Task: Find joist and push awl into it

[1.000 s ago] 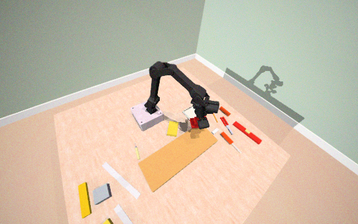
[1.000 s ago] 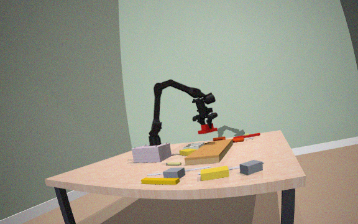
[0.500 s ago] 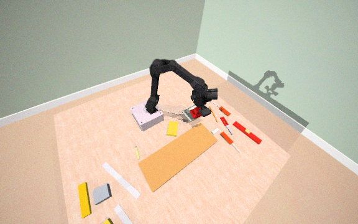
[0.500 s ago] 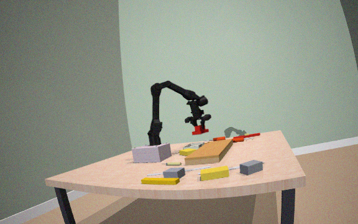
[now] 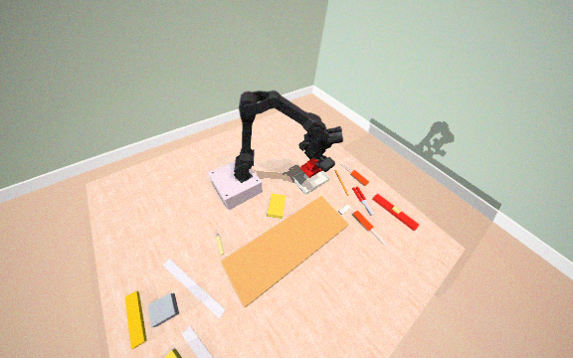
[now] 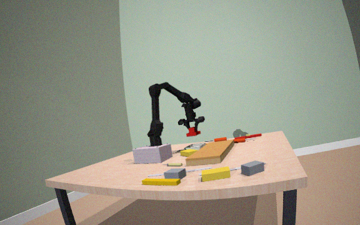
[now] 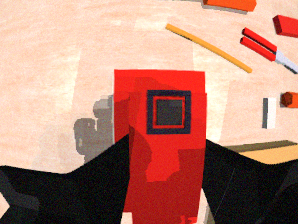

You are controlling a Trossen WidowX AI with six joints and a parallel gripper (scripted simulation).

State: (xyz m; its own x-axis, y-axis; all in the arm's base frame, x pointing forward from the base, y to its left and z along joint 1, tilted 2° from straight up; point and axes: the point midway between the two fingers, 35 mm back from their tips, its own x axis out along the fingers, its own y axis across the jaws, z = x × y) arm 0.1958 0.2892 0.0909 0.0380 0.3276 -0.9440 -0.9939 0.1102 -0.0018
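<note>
My gripper point(image 5: 316, 165) point(image 6: 192, 127) point(image 7: 167, 142) is shut on the red stud finder point(image 5: 309, 169) point(image 6: 193, 132) point(image 7: 165, 165), whose dark square display faces the wrist camera. It holds it in the air above the white tray point(image 5: 318, 187) point(image 6: 199, 145), which is partly hidden in the top view. The orange-tan floor panel point(image 5: 286, 249) point(image 6: 212, 151) point(image 7: 285, 153) lies in front of the tray. Two orange-handled tools point(image 5: 362, 220) point(image 5: 360, 177) with thin shafts and a pale yellow tool point(image 5: 219, 244) point(image 6: 175, 164) with a thin tip lie on the table; which is the awl I cannot tell.
Near the tray lie a yellow block point(image 5: 277, 206), a pencil point(image 5: 341, 182) point(image 7: 210, 48), red-handled pliers point(image 5: 361, 197) and a small white block point(image 5: 344, 210) point(image 7: 269, 113). A red level point(image 5: 406, 217) lies farther right. Grey and yellow blocks and white strips lie beyond the panel's other end.
</note>
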